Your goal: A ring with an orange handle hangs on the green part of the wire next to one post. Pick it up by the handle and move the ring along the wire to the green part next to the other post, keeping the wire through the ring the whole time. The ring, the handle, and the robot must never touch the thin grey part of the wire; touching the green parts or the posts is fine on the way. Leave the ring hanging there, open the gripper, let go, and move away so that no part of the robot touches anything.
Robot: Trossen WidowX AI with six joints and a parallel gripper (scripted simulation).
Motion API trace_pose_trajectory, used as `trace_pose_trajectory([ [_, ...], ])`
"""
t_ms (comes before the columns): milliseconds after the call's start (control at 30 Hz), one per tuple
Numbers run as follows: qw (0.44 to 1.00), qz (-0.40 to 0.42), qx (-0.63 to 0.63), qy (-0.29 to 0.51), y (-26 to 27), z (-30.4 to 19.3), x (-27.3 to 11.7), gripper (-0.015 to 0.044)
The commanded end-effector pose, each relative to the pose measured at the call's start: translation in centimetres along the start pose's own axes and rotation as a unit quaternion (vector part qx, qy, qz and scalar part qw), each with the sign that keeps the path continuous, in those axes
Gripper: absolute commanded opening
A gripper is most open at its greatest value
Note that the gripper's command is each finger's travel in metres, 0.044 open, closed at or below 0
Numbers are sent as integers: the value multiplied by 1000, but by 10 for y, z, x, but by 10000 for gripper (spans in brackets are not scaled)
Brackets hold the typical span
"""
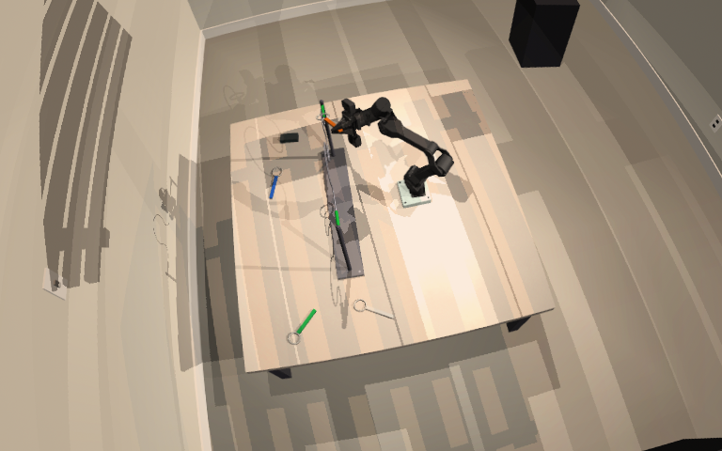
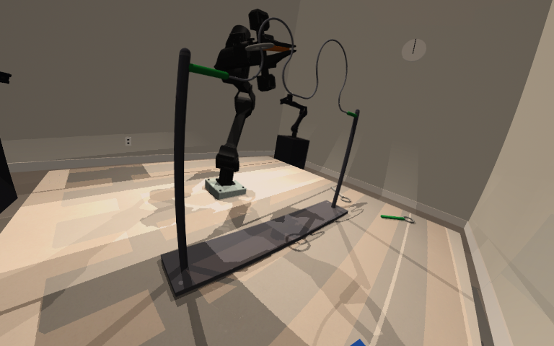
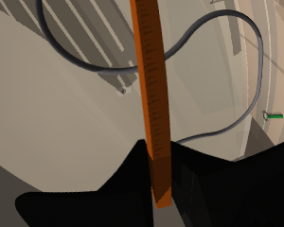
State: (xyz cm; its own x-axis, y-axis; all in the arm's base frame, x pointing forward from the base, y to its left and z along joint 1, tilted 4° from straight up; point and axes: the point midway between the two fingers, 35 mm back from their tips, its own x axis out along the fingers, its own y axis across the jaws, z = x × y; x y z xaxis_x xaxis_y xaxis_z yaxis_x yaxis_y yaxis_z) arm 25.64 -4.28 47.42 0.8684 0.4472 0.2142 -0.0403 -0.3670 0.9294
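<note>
The ring (image 1: 325, 119) (image 2: 252, 47) is around the first rising stretch of the grey wire (image 2: 332, 40) (image 3: 260, 61), a little past the green part (image 1: 322, 110) (image 2: 208, 71) at the near post (image 2: 179, 171) of the exterior view. It lies nearly flat there; whether it touches the wire I cannot tell. My gripper (image 1: 337, 129) (image 2: 293, 48) (image 3: 150, 144) is shut on the orange handle (image 1: 330, 122) (image 2: 280, 48) (image 3: 153, 95). The wire passes close to my fingers in view; the gap is unclear. The other green part (image 1: 337, 217) (image 2: 351, 114) is at the far post (image 2: 345, 158). The ring is outside the wrist view.
The dark base (image 2: 254, 240) carries both posts. On the table lie a blue-handled ring (image 1: 273, 187), a green-handled ring (image 1: 306, 321) (image 2: 392, 217), a pale-handled ring (image 1: 377, 311) and a small dark box (image 1: 289, 137). The wire has two tall loops with a dip between them.
</note>
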Motion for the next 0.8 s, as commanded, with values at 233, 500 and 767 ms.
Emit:
trace_pose_trajectory([
  [233, 997, -31, -67, 1, -4, 1, 0, -150],
  [500, 990, -62, -131, 0, -13, 3, -1, -150],
  [767, 975, -100, -198, 15, -22, 6, -6, -150],
])
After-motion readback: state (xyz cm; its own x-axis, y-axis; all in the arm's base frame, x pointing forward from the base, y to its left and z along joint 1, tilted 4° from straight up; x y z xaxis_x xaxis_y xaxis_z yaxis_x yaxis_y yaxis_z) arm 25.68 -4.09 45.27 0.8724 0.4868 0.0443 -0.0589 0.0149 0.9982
